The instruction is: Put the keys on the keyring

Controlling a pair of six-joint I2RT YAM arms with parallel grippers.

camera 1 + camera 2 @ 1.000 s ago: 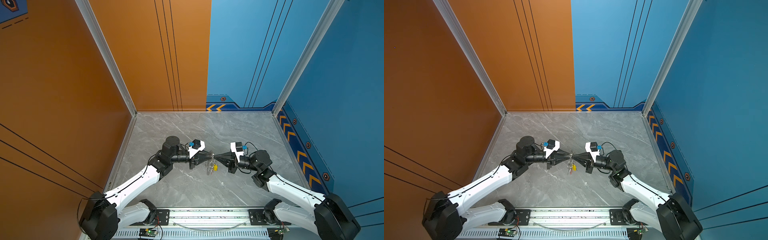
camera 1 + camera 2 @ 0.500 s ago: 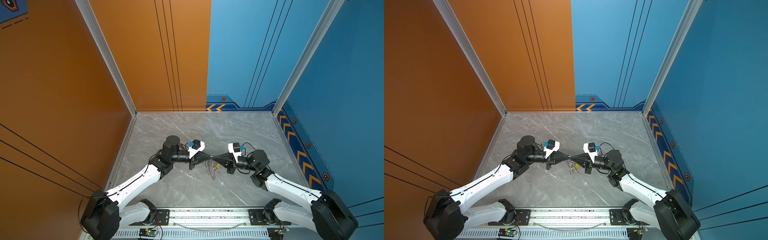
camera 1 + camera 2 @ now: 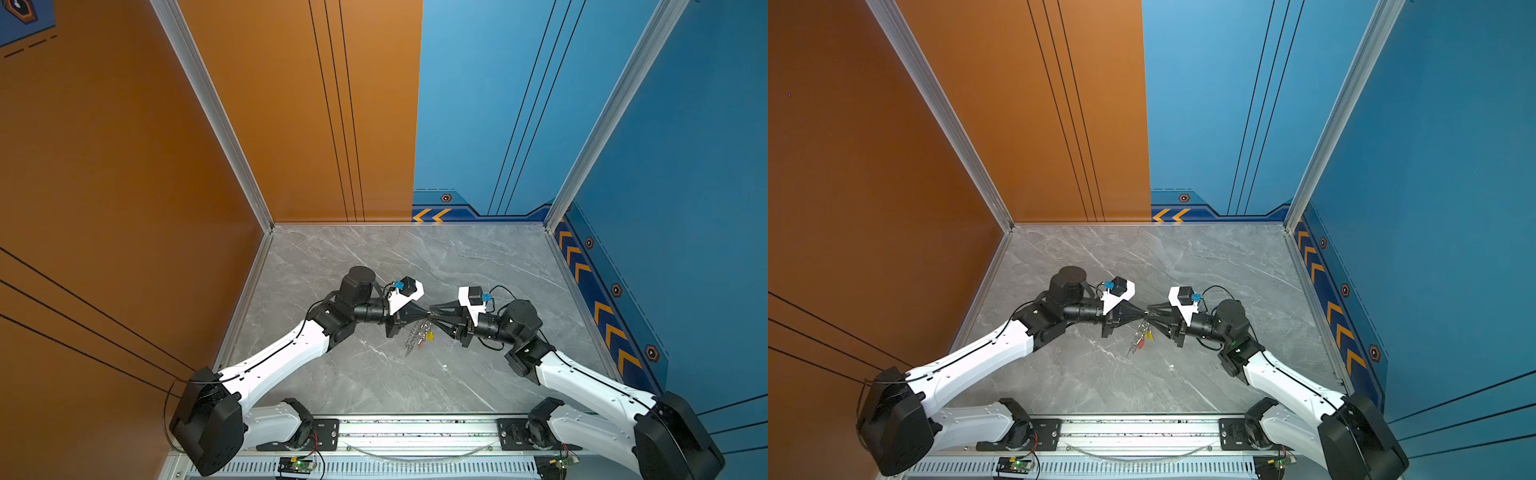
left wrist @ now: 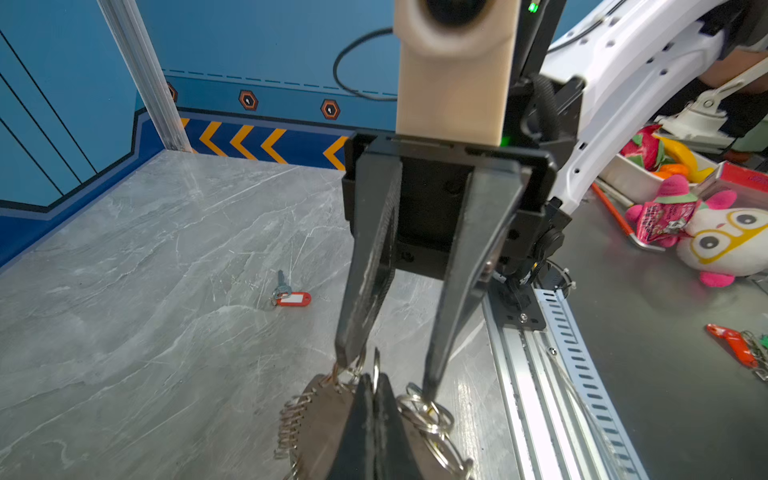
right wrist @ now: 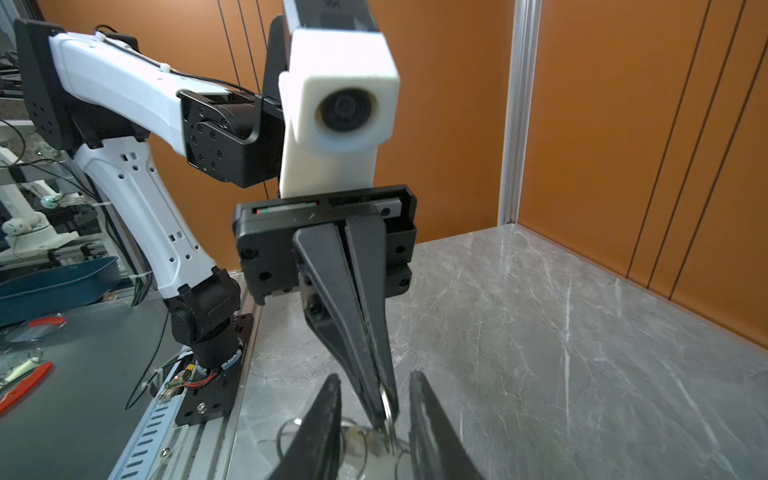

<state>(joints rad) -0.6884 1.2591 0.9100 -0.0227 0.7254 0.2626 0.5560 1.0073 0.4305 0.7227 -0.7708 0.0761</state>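
The two arms meet tip to tip over the middle of the grey marble surface (image 3: 374,257), both raised above it. The left gripper (image 5: 384,409) is closed, its two black fingers pressed together and pinching a thin silver keyring (image 4: 376,365) that stands up edgewise between their tips. The right gripper (image 4: 386,376) faces it with its jaws apart, one finger on each side of the left gripper's tip. One of those fingertips (image 4: 345,361) sits by the rings next to a brown tag (image 4: 320,419) with a stitched edge. The other fingertip rests at a chain of small silver rings (image 4: 432,419). The pictures do not show whether either fingertip is actually touching the metal.

In both top views the keys (image 3: 422,337) (image 3: 1144,338) hang as a small bunch just below the point where the grippers meet, clear of the surface. A yellow tag and a red one show among the silvery metal. The bunch is too small there to count the keys or to see how each is attached.

A loose key (image 4: 291,297) with a red tag lies flat on the surface, well apart from the bunch and from both grippers, with its silver blade pointing away from the tag.
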